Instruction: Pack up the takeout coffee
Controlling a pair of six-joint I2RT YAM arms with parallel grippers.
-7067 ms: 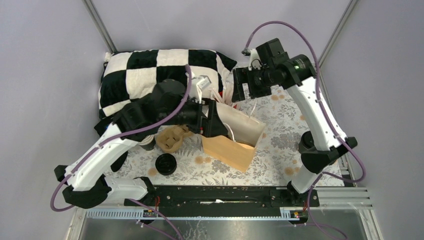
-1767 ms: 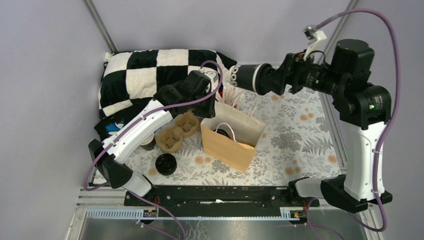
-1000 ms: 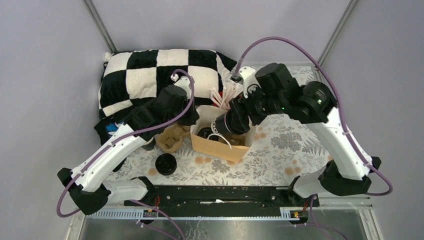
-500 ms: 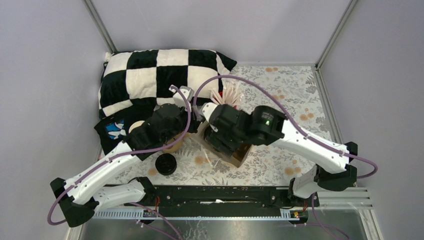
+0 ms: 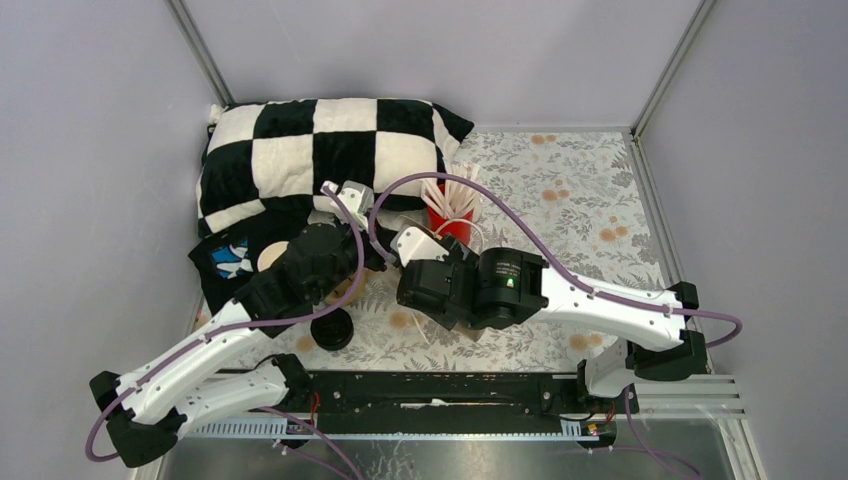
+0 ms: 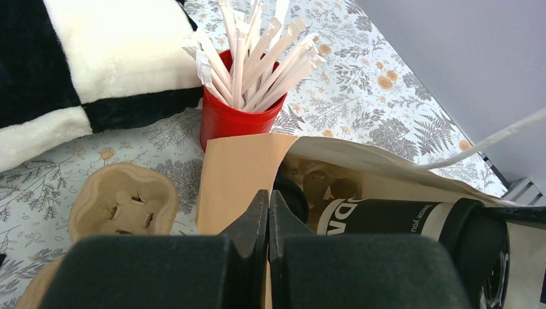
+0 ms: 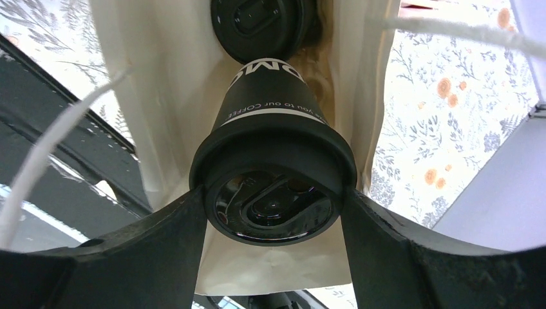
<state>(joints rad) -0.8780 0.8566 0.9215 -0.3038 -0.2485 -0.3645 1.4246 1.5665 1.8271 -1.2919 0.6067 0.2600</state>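
In the overhead view the right arm (image 5: 500,290) lies across the middle of the frame and covers the kraft paper bag (image 6: 235,174) almost wholly. Both sets of fingers are out of sight there beneath the wrists. The left arm (image 5: 300,270) likewise hides most of the pulp cup carrier (image 6: 122,209). This shows only at the lower left of the left wrist view, with its near end cut off.

The right gripper (image 7: 273,206) stands spread wide, its two black fingers clasping the lidded end of a takeout cup (image 7: 273,129) inside the bag's mouth. A second lidded cup (image 7: 261,22) sits deeper in the bag at the top of that frame, partly cropped. The left gripper (image 6: 268,212) is pressed fully together, and the bag's rim runs into the seam between its fingers, so it appears to pinch the paper.

The held cup has dark sides with white lettering and a glossy, round black plastic lid. The bag is matte tan paper, creased, with white cord handles (image 7: 58,135). At the upper middle of the left wrist view a red plastic cup (image 6: 235,119) bristles with paper-wrapped straws (image 6: 257,51). It stands on a floral tablecloth (image 6: 360,84), near a plush black-and-white checked pillow (image 5: 320,150).
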